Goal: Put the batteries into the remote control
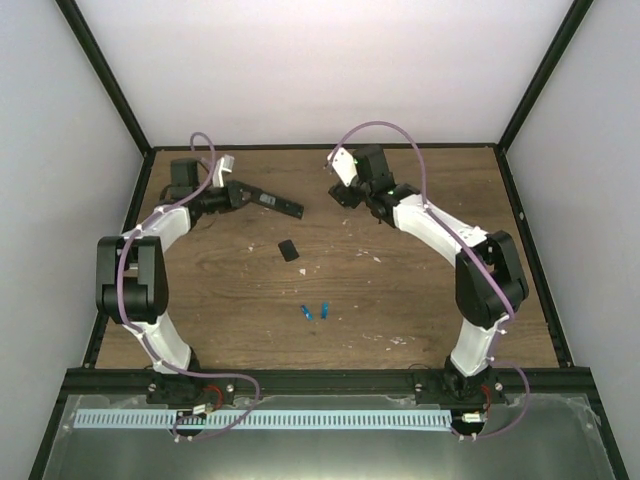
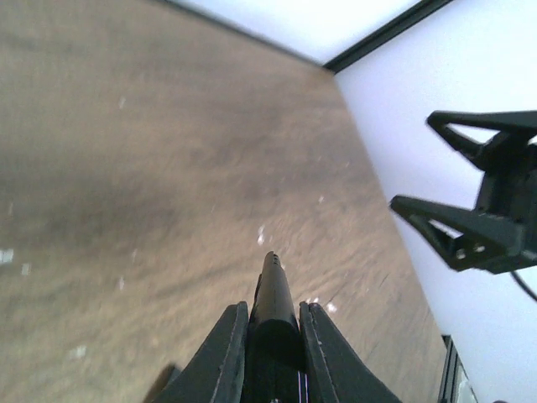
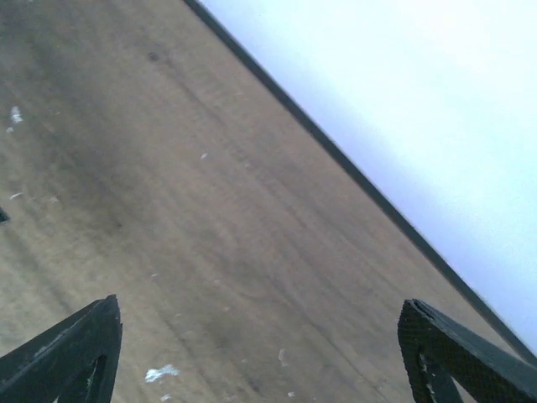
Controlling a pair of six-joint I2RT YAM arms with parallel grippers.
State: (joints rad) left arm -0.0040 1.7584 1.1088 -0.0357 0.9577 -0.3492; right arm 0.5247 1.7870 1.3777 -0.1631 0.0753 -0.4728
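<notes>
**Presently: remote control gripped at far left, batteries lie loose toward the near edge**

Observed from the room. The left end effector is pressed together on one end of the remote control. Its wrist view shows the black bar pinched between both fingers. The remote's long axis runs from that grip rightward and slightly nearer, with its free end pointing toward the middle of the table. Whether the free end touches the wood I cannot tell.

The right end effector is spread wide and carries nothing. Its wrist view shows only bare boards between the jaws.

The batteries lie side by side, just apart, well nearer the arm bases than either end effector. Each has its long axis roughly near-to-far, the left one a little skewed. They sit about midway across the table, slightly toward the left arm's side.

A small black cover piece lies between the remote and the batteries.

Judgement: the free right arm is the fit one to fetch. It would have to draw back toward its base and straddle a battery across its short width.
</notes>
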